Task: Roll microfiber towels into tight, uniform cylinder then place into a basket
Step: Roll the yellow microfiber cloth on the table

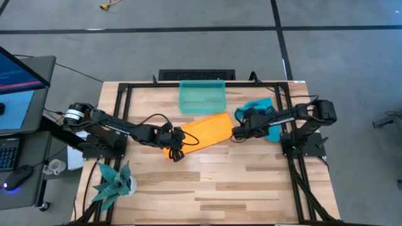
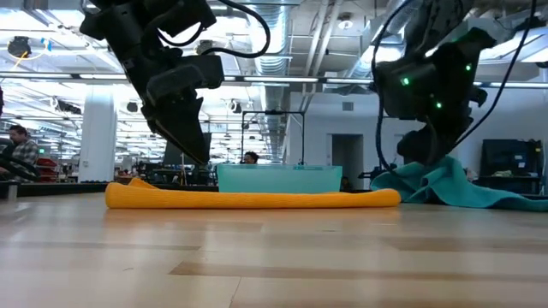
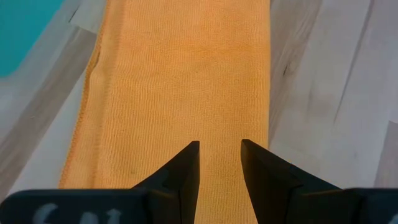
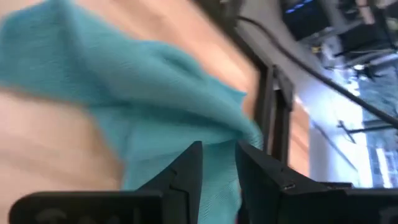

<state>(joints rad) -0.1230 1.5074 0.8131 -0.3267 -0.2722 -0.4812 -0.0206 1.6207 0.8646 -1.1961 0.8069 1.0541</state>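
Observation:
The orange towel (image 1: 210,127) lies flat on the table as a long folded strip, slanting from near left to far right. My left gripper (image 3: 219,155) hangs over its left end with the fingers a little apart, and in the low view its tips (image 2: 202,156) stand above the cloth. The teal towel (image 1: 274,133) lies bunched at the right, rising in a peak (image 2: 445,167). My right gripper (image 4: 217,158) holds a fold of it between its fingers. The sea-green basket (image 1: 202,99) stands just beyond the orange towel. My right gripper stands close over the bunched teal towel (image 4: 155,93), slanting down. The view is blurred, but its fingers are closed on the cloth.
A black metal frame (image 1: 125,88) runs round the table's left, far and right sides. A spiky teal plant (image 1: 113,182) stands at the near left corner. Bare wood (image 1: 213,185) fills the near half of the table. A desk with a monitor stands off the table's left.

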